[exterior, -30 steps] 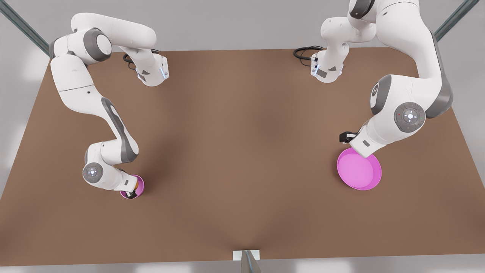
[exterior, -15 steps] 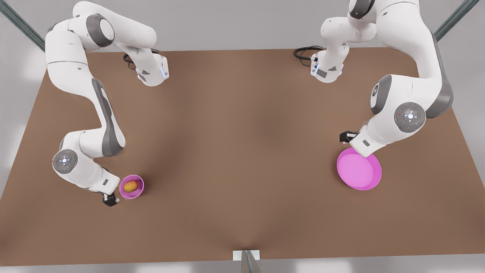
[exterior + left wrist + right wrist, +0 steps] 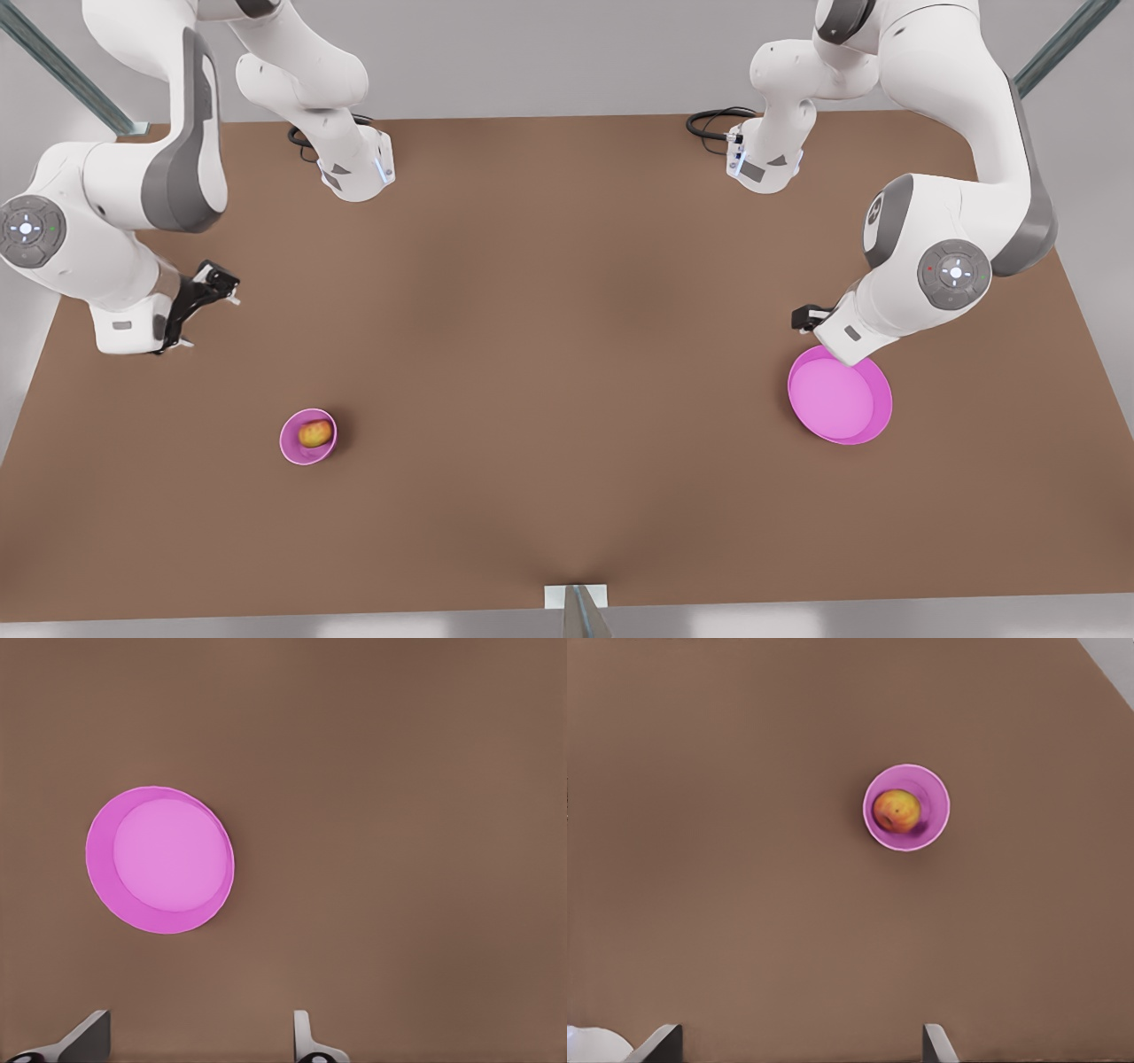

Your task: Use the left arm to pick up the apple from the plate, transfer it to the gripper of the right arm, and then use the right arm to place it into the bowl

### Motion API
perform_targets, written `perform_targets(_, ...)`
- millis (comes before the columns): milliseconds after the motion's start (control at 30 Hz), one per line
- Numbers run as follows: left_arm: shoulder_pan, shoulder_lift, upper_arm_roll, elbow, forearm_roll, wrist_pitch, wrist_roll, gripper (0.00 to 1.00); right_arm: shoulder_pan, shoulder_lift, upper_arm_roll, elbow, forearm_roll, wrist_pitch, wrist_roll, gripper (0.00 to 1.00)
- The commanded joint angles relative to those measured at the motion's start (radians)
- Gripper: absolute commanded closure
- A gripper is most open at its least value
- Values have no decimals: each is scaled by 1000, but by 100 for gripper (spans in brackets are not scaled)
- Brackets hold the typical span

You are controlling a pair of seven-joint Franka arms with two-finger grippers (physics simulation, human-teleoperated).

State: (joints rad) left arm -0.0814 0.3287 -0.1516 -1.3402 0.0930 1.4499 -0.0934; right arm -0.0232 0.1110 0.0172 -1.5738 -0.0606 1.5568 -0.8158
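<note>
We see the apple point(image 3: 314, 433) lying inside the bowl point(image 3: 292, 446), toward the front view's left of the brown tabletop point(image 3: 567, 354). Nothing touches it, and the tabletop around the bowl is bare brown. The right wrist view looks down on that same bowl point(image 3: 935, 811) with the apple point(image 3: 897, 810) inside, so the arm at the front view's left is the right one. Its right gripper point(image 3: 202, 306) hangs well apart from the bowl near the tabletop's edge, fingers spread with nothing between them — the right wrist view shows its two fingertips point(image 3: 663, 1043) set wide.

The plate point(image 3: 864, 416) sits at the front view's right, bare, with the left arm's wrist overlapping its far rim. The left gripper point(image 3: 808, 319) is just beside that rim, and in the left wrist view its fingers point(image 3: 306, 1041) stand parted above the tabletop near the plate point(image 3: 102, 859).

Two black cables point(image 3: 713, 122) coil by the arm bases at the far edge — well clear of both dishes.
</note>
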Motion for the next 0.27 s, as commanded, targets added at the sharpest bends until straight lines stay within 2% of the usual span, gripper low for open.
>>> perform_targets(0, -1, 0, 0, 0, -3, -11, 6, 0, -6, -2, -6, 0, 24, -67, 787, 0)
perform_targets(233, -6, 7, -3, 1, 1, -17, 6, 0, -8, -5, -13, 0, 25, -64, 787, 0)
